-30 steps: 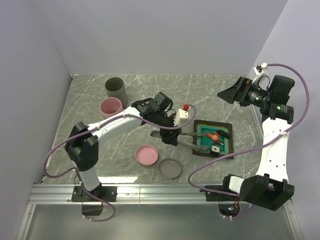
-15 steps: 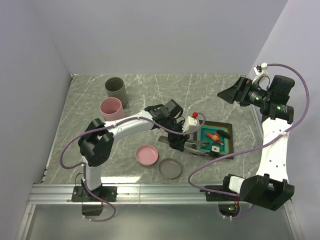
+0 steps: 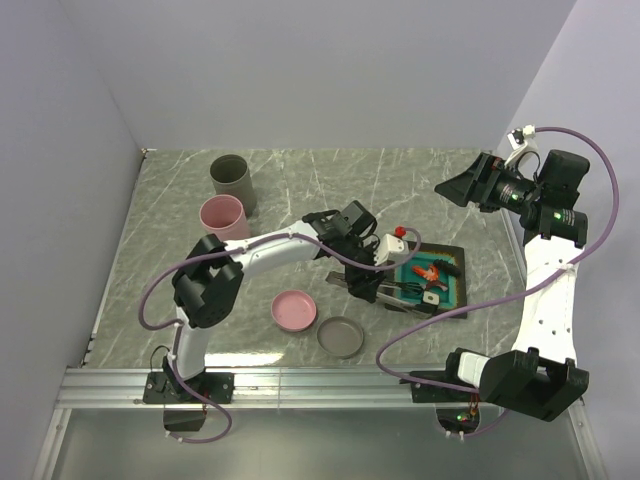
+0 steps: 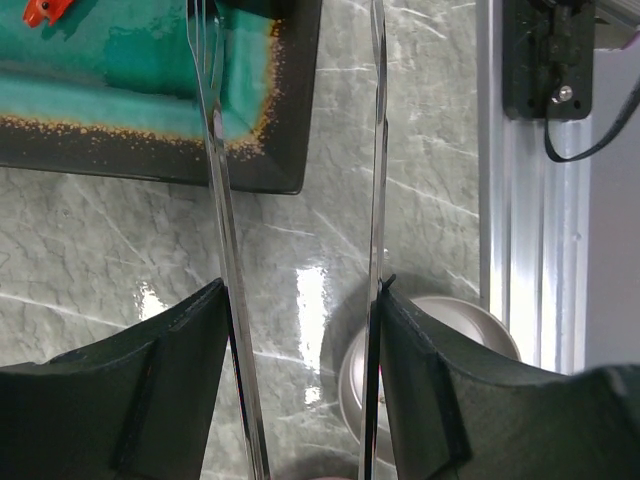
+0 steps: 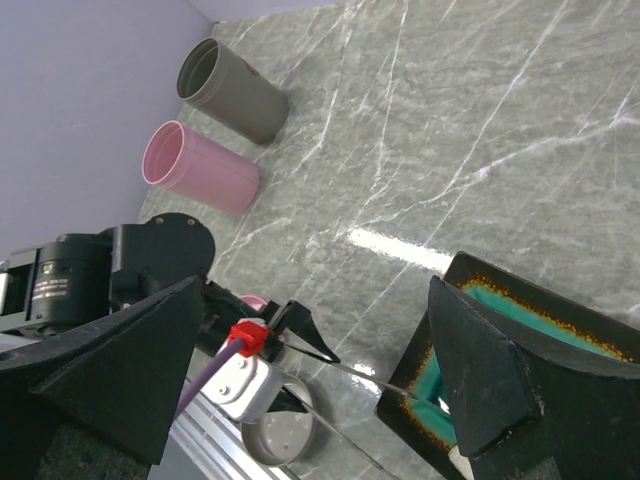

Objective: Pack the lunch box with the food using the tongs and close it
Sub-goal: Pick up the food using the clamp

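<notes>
Up top, the tongs (image 4: pixel 221 200) run off-frame, one arm crossing the tray (image 4: pixel 150 165).

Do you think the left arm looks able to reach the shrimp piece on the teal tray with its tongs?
Probably yes. The left gripper holds the tongs, one arm over the tray; the shrimp piece lies beside that arm, nothing between, so a small sideways shift should do.

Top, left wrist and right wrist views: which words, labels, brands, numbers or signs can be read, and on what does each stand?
No text can be read in any view.
Pale marks on the left arm's black joint housing, right wrist view: too blurred to read.
</notes>
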### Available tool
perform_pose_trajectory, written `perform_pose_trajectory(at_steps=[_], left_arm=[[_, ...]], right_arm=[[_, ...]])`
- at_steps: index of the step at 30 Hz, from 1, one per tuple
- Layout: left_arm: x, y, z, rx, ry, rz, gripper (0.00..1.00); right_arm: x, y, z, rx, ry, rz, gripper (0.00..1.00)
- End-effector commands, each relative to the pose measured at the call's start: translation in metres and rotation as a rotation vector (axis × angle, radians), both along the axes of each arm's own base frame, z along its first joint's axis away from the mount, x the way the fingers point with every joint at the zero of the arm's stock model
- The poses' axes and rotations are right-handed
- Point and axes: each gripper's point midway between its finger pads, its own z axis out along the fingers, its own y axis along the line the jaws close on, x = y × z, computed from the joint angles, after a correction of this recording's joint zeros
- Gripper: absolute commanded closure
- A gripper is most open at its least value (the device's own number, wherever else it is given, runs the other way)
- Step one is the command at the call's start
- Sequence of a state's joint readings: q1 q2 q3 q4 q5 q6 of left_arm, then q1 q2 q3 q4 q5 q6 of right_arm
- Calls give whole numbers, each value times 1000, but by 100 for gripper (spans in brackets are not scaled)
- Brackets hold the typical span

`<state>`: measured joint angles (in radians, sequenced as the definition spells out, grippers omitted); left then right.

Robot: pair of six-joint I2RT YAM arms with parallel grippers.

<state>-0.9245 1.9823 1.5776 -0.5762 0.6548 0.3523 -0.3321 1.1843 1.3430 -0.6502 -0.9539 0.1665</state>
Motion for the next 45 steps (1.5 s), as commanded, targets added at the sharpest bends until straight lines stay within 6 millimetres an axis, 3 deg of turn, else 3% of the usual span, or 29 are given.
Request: perform_pose_trajectory(at_steps=[1, 23, 37, 45], left_arm=[[12, -18, 13, -54, -47, -2, 37], [2, -37, 2, -54, -17, -45, 42], [0, -36, 3, -38, -21, -48, 54], [3, -24, 17, -34, -55, -22, 66]], right_arm=[[2, -1, 21, -17, -72, -2, 0], [2, 0, 17, -7, -63, 5, 0], [2, -1, 15, -7, -64, 3, 0], [2, 0, 17, -10, -69, 3, 0]])
